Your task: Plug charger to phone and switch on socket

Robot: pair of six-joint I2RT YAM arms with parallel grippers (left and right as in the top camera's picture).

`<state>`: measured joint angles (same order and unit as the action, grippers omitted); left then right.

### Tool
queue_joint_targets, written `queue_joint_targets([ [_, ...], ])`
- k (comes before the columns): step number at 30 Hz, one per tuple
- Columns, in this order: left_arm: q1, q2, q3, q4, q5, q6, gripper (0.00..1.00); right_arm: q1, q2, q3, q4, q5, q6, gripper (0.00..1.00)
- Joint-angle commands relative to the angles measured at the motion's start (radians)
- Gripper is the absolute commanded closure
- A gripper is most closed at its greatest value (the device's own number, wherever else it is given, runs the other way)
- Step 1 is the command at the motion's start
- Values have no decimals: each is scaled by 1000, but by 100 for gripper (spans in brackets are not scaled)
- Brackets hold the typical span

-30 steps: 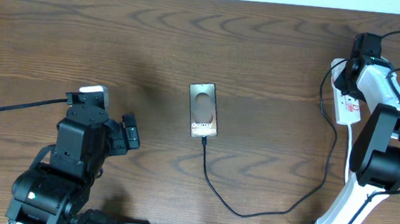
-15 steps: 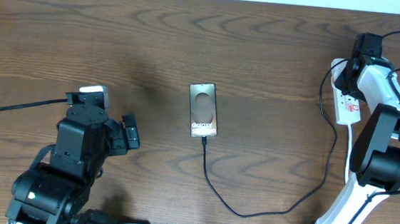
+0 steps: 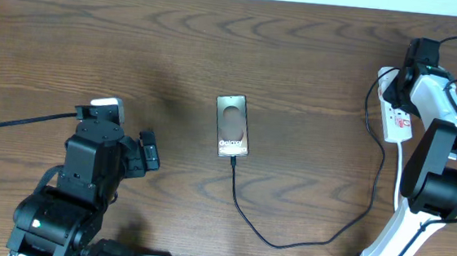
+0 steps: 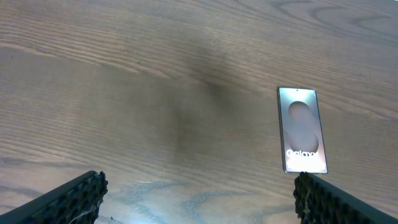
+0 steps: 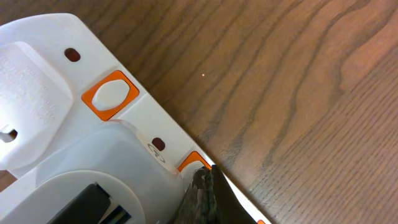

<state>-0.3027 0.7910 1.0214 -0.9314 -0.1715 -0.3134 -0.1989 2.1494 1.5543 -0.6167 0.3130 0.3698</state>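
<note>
Pressing my clenched right end effector (image 5: pixel 204 183) against an orange switch (image 5: pixel 190 163) of the narrow white power strip (image 3: pixel 395 123); thin black charger cable (image 3: pixel 234 182) is seemingly already joining glossy silver phone (image 3: pixel 233 126); left end effector (image 4: pixel 199 193) is idling, released.

The phone (image 3: pixel 232 126) is showing glossy silver with a dark oval and white lettering. The socket (image 5: pixel 140 115) is showing white with orange switches (image 5: pixel 111 94). The charger (image 3: pixel 242 211) is looking black, the tabletop (image 3: pixel 137 47) displaying brown wood grain.
</note>
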Motion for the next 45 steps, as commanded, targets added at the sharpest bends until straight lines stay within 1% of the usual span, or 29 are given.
queue_joint_targets([
  [1,5,0,-3,0,-16,6,2,123,38,2,53,-578,-45,99],
  [13,5,0,-3,0,-17,6,2,123,38,2,52,-652,-47,99],
  [17,5,0,-3,0,-17,6,2,123,38,2,49,-687,-81,99],
  [28,5,0,-3,0,-17,6,2,122,37,2,15,-667,-150,99],
  [32,5,0,-3,0,-17,6,2,117,11,3,14,-455,-58,99],
  [35,5,0,-3,0,-17,6,2,105,-35,3,7,-350,12,99],
  [41,5,0,-3,0,-17,6,2,49,-144,3,-10,-331,151,99],
  [45,5,0,-3,0,-17,6,2,9,-172,3,-40,-333,212,99],
])
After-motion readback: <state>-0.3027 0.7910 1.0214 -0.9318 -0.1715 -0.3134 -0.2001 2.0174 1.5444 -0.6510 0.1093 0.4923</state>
